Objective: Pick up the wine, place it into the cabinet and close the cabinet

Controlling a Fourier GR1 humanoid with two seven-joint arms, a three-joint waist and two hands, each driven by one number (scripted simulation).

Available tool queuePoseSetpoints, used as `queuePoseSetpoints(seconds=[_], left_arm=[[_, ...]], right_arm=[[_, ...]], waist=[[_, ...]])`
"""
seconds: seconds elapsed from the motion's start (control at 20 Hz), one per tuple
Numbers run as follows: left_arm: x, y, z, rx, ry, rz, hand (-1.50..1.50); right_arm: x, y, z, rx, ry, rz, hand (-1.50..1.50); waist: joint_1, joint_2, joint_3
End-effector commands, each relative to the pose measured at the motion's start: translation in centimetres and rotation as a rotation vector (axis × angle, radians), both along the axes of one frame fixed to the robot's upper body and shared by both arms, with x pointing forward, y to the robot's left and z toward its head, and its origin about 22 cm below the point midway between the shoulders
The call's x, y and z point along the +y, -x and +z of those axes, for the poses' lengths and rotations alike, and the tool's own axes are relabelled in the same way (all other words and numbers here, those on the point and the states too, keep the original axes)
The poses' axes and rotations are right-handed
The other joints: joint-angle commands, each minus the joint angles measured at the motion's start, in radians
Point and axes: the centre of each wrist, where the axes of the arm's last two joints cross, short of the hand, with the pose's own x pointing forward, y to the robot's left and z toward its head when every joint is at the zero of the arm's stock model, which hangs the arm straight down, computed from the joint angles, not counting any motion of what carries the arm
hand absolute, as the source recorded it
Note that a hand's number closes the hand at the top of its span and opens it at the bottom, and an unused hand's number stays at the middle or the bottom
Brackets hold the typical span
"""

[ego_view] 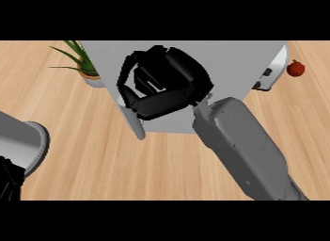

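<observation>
Because the right hand [164, 84] hovers over the grey cabinet [244, 52] with its fingers curled, it may be enclosing the wine, which cannot be seen; beside the cabinet's near-left corner the door [131, 117] stands ajar, not yet closed.

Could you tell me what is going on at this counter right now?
The robot's right hand is stretched out over the grey cabinet, its fingers curled; whether it holds the wine cannot be seen, since no bottle shows. The cabinet door looks partly open at the front left. The left hand sits at the lower left edge. A potted plant stands left of the cabinet and a red apple lies to its right.
</observation>
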Motion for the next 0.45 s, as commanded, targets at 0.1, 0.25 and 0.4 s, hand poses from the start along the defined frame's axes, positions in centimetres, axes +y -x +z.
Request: queuePoseSetpoints(seconds=[0.1,0.25,0.4], left_arm=[[0.0,0.0,-0.1,-0.005,-0.012,-0.006,1.5],[-0.8,-0.5,0.6,-0.023,0.003,-0.034,1.5],[-0.1,-0.5,0.5,-0.012,0.004,-0.014,1.5]], right_arm=[[-5.1,-4.6,-1.3,0.036,0.038,-0.186,1.5],[-5.1,-5.0,-0.8,0.035,0.039,-0.172,1.5],[-5.1,-5.0,-0.6,0.026,0.03,-0.182,1.5]], waist=[[0.009,0.045,0.006],[0.011,0.046,0.006],[0.009,0.042,0.006]])
